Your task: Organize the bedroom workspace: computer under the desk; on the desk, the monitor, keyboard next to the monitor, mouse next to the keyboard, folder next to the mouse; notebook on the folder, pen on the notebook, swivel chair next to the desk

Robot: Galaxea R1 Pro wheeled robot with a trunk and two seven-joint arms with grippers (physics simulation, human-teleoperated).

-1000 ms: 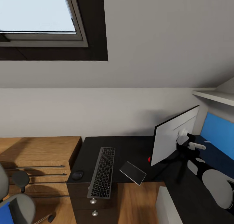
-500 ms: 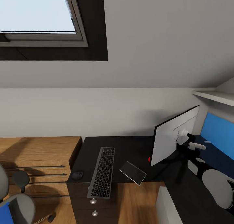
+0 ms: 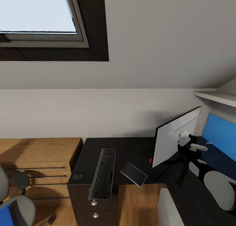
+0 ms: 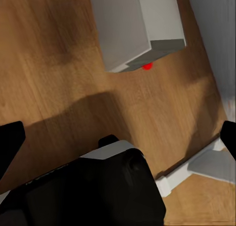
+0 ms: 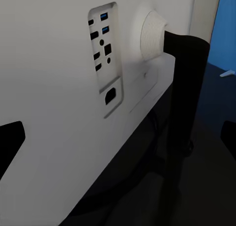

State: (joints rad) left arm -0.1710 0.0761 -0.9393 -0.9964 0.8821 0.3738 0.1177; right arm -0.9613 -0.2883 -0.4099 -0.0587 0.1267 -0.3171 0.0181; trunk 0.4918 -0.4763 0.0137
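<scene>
The black tabletop [image 3: 131,147] carries the keyboard [image 3: 103,178], its near end over the front edge, the mouse [image 3: 78,177] just left of it, a dark flat notebook [image 3: 133,174] at the edge to its right, and the monitor [image 3: 173,141] on the far right. The left pincer [image 4: 118,137] is spread above the floor, near the computer [image 4: 135,24]. The right pincer [image 5: 118,137] is spread close behind the monitor. The folder [image 3: 6,216] lies on the swivel chair [image 3: 19,209], near left.

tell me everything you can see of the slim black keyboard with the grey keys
The slim black keyboard with grey keys is a long, thin slab with a dark frame and many rows of small grey keys. It lies flat on the glossy black desk, lengthwise front to back, its near end reaching over the desk's front edge. The small black oval mouse lies beside it, apart.
</scene>
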